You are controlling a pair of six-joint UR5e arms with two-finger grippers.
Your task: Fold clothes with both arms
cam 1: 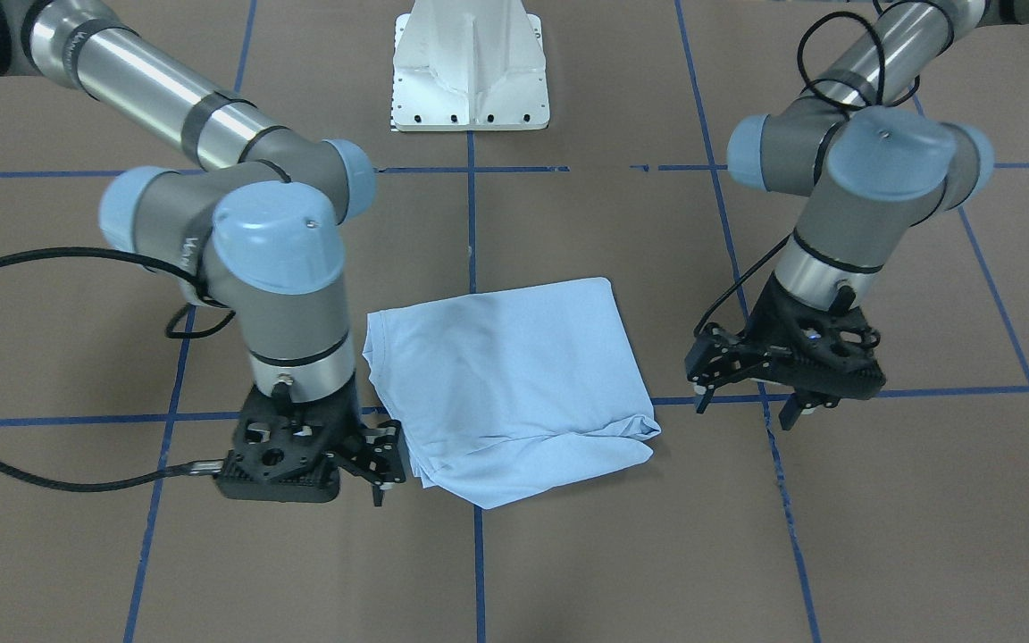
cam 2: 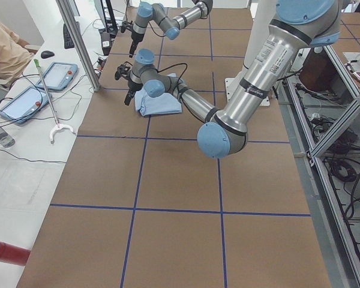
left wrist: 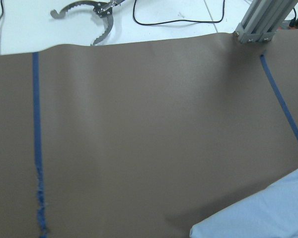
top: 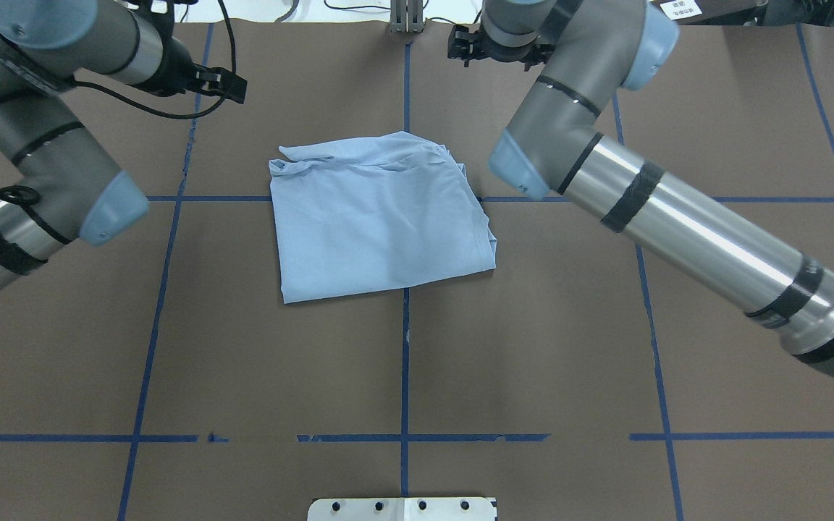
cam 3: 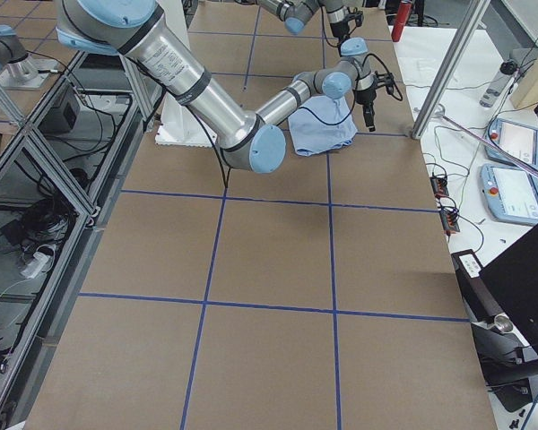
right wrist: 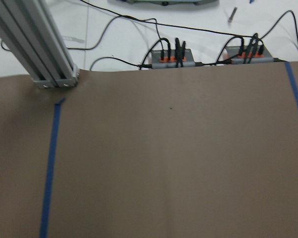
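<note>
The clothes are one light blue T-shirt [cam 1: 506, 384] [top: 381, 217], lying folded into a rough square at the middle of the brown table, with bunched edges on the side far from the robot's base. My left gripper [cam 1: 744, 409] [top: 232, 85] hovers open beside the shirt, clear of it and holding nothing. At the shirt's opposite corner, my right gripper [cam 1: 380, 491] [top: 464, 45] is seen edge-on, fully open and empty, just off the cloth. The left wrist view catches one corner of the shirt [left wrist: 268, 213]. Bare table, a metal post, cables and power strips show in the right wrist view.
The white pedestal base [cam 1: 470, 71] stands on the robot's side of the table. Blue tape lines [top: 404, 325] grid the brown surface. An aluminium post [right wrist: 35, 49] rises at the far edge, with cables and boxes [right wrist: 171, 57] behind it. A person [cam 2: 3, 51] sits by the tablets [cam 2: 57, 75].
</note>
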